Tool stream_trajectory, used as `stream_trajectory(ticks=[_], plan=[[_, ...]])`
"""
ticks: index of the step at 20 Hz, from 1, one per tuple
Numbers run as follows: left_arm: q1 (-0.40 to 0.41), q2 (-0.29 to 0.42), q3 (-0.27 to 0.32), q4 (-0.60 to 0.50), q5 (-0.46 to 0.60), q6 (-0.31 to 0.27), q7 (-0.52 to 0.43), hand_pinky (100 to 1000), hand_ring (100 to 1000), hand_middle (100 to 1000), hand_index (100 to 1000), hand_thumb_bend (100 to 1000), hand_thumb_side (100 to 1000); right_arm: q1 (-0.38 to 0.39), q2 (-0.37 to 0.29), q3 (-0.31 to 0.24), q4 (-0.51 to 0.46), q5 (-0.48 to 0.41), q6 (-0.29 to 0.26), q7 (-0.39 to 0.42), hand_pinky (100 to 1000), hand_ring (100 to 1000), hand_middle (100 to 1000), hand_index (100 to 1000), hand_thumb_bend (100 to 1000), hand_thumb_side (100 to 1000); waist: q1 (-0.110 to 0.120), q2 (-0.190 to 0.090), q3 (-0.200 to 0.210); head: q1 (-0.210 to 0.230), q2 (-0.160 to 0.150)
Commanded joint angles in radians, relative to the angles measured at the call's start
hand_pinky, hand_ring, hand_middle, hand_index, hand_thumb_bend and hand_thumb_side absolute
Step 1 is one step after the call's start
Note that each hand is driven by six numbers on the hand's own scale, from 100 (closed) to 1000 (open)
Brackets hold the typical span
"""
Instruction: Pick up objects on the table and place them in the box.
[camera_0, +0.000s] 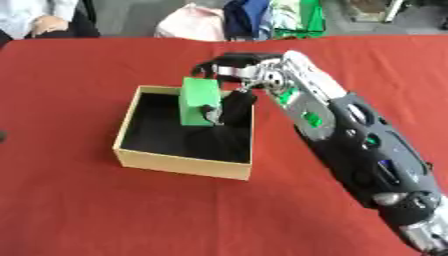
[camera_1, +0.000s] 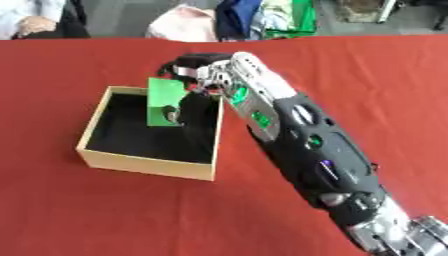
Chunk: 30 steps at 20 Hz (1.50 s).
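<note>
A green rectangular block (camera_0: 198, 101) hangs upright over the open box (camera_0: 136, 157), a tan cardboard box with a black inside. My right hand (camera_0: 231, 105) is shut on the block, fingers curled round its right side, above the box's far right part. The right arm reaches in from the lower right corner across the red table. The block's lower end sits below the box's rim line. My left hand shows in no view.
A red cloth (camera_0: 105, 215) covers the table. Bags and coloured cloth (camera_0: 254, 17) lie beyond the far edge, and a person sits at the far left corner (camera_0: 39, 20).
</note>
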<state>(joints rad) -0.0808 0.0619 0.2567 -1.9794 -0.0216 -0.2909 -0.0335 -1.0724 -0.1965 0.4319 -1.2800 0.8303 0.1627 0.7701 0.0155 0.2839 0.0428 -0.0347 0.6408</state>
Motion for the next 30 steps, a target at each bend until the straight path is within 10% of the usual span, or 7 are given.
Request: stream_trajectory(ticks=[1, 20, 21, 22, 24, 30], plan=[[-0.007, 0.005, -0.002, -0.021, -0.001, -0.001, -0.004, 691, 616, 706, 800, 100, 547, -0.016, -0.005, -0.009, -0.008, 0.0, -0.014, 0.006, 903, 878, 918, 1000, 100, 534, -0.012, -0.007, 0.001, -0.001, 0.001], [-0.008, 0.007, -0.002, -0.021, 0.0, 0.001, -0.012, 692, 619, 709, 801, 100, 545, -0.019, -0.029, -0.032, -0.073, 0.079, -0.035, 0.046, 947, 915, 958, 1000, 100, 649, -0.014, -0.01, -0.003, 0.002, 0.001], [-0.008, 0.007, -0.001, -0.021, 0.0, 0.002, -0.013, 692, 619, 709, 801, 100, 545, -0.019, -0.031, -0.032, -0.072, 0.08, -0.036, 0.046, 946, 912, 953, 1000, 100, 602, -0.014, -0.01, -0.003, 0.003, 0.001], [-0.009, 0.007, -0.001, -0.021, 0.0, 0.002, -0.013, 691, 619, 710, 801, 100, 540, -0.019, -0.031, -0.031, -0.071, 0.081, -0.037, 0.046, 946, 911, 954, 1000, 100, 266, -0.014, -0.009, -0.004, 0.002, 0.001], [-0.009, 0.007, -0.002, -0.021, -0.002, 0.001, -0.016, 692, 619, 710, 801, 100, 532, -0.016, -0.031, -0.03, -0.068, 0.076, -0.044, 0.056, 943, 911, 959, 1000, 100, 100, -0.013, -0.009, -0.004, 0.002, 0.0], [-0.011, 0.008, -0.001, -0.021, -0.002, -0.001, -0.023, 692, 620, 710, 801, 100, 533, -0.017, -0.033, -0.028, -0.066, 0.04, -0.05, 0.086, 936, 900, 957, 1000, 100, 100, -0.014, -0.009, -0.003, 0.002, 0.0]])
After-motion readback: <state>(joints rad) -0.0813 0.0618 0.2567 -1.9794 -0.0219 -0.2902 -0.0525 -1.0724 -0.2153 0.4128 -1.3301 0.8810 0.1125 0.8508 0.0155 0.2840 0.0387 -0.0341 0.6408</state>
